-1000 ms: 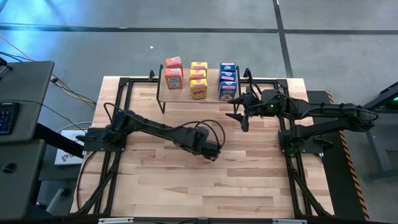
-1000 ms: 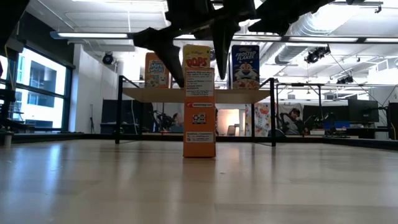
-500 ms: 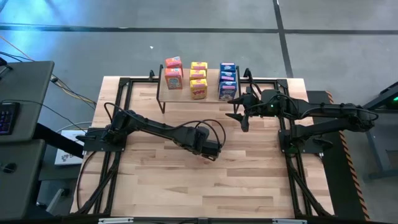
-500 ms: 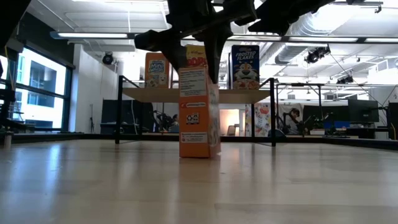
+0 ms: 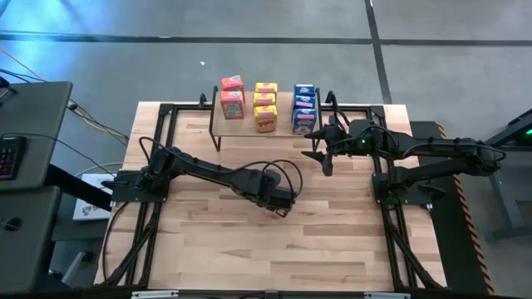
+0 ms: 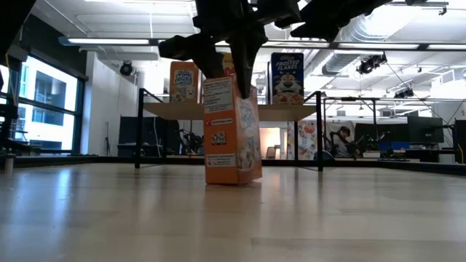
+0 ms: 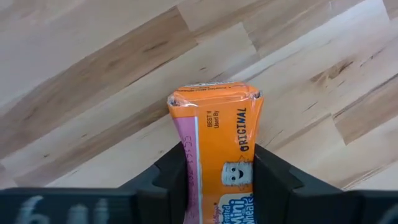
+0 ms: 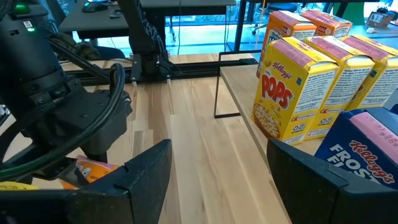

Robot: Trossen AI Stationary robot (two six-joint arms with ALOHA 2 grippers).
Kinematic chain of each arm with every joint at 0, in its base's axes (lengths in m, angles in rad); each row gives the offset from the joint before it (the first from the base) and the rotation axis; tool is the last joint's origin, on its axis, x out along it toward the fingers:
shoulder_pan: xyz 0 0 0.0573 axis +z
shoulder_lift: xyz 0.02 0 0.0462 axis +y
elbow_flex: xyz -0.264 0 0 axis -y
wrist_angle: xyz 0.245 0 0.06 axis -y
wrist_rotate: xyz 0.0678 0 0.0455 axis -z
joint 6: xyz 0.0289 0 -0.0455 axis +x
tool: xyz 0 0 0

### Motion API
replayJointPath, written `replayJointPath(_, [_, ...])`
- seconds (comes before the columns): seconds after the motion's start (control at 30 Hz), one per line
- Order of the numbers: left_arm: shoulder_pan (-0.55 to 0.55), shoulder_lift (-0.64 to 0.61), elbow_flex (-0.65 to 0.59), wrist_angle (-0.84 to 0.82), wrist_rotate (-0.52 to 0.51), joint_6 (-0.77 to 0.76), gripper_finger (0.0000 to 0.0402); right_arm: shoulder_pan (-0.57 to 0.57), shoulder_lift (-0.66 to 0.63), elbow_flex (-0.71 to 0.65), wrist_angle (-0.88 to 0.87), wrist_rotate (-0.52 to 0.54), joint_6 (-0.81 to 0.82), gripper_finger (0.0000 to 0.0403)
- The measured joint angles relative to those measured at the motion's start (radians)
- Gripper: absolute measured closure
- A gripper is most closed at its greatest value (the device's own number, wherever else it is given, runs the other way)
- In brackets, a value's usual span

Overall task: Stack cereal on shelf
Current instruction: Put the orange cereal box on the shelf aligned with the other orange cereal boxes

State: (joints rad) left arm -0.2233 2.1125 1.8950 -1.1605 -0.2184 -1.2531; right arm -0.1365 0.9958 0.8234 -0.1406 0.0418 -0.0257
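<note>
One orange cereal box (image 6: pixel 231 129) stands out on the open desk (image 5: pixel 332 232), near its middle and well short of the shelf (image 5: pixel 218 123), and the left hand (image 5: pixel 283 203) is clenched on it from above, its fingers (image 7: pixel 166 177) pressing the two broad faces. The box leans a little in the low view, its base apparently resting on the wood. It is likely light, thin-walled card that dents under hard squeezing and tips easily, so a hold across the narrow body, low enough to keep it from swinging, looks safest. Far back on the shelf, the other boxes (image 5: pixel 265 106) sit in orange, yellow and blue rows. Right of them, the right hand (image 5: pixel 318 143) hangs released and empty just beside the blue row.
</note>
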Motion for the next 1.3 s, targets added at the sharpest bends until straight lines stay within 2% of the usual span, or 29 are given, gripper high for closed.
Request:
replayJointPath(0.33, [-0.002,-0.05,0.0,-0.083,0.026,0.161,0.0281,0.0,0.0,0.0,0.0,0.0,0.0,0.0146])
replayJointPath(0.63, [-0.007,-0.162,0.0,-0.191,0.003,0.404,0.0282,0.0,0.0,0.0,-0.009,0.0,0.0,0.0146])
replayJointPath(0.8, [0.002,-0.243,0.0,-0.255,-0.016,0.487,0.0282,0.0,0.0,0.0,-0.009,0.0,0.0,0.0146])
replayJointPath(1.0, [0.04,-0.343,0.0,-0.324,-0.064,0.621,0.0282,0.0,0.0,0.0,-0.01,0.0,0.0,0.0146])
replayJointPath(1.3, [0.147,-0.472,0.0,-0.385,-0.081,0.956,0.0282,0.0,0.0,0.0,-0.01,0.0,0.0,0.0146])
